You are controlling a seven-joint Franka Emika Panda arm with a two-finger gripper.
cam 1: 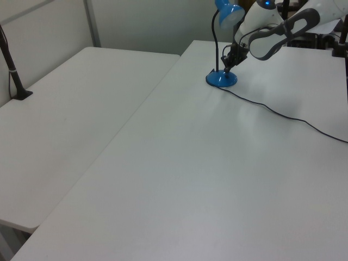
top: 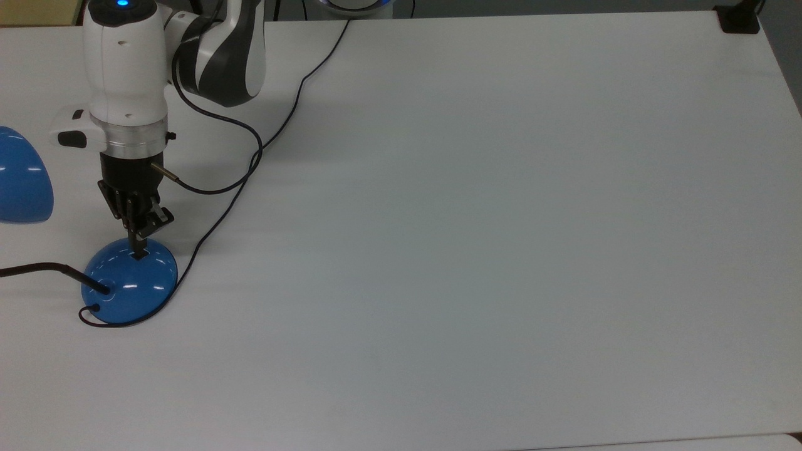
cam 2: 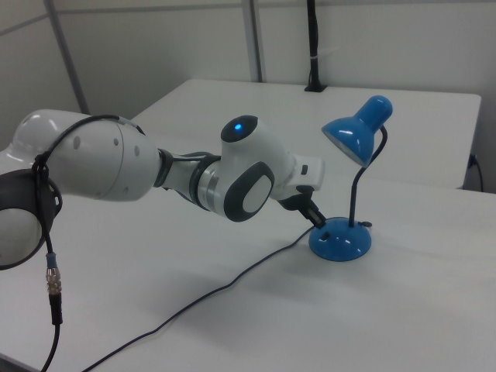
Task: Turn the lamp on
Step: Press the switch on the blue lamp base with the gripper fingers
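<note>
The lamp has a glossy blue dome base [top: 128,288], a thin black neck [top: 37,268] and a blue shade [top: 22,178] at the top view's left. My gripper [top: 136,252] points down at a slant with its fingers shut together. Its tip hovers just above the dome, near the black switch. In the left view the gripper [cam 1: 227,64] stands over the lamp base [cam 1: 221,80], under the shade [cam 1: 227,12]. The right view has the gripper [cam 2: 318,220] just above the left side of the base [cam 2: 339,242], the shade [cam 2: 358,132] above it.
The lamp's black cord [top: 250,168] runs from the base across the white table [top: 476,238] to its far edge. The arm's own cable [top: 213,190] loops beside it. A black clamp [top: 739,19] sits at the top view's upper right corner. A second table [cam 1: 70,109] adjoins.
</note>
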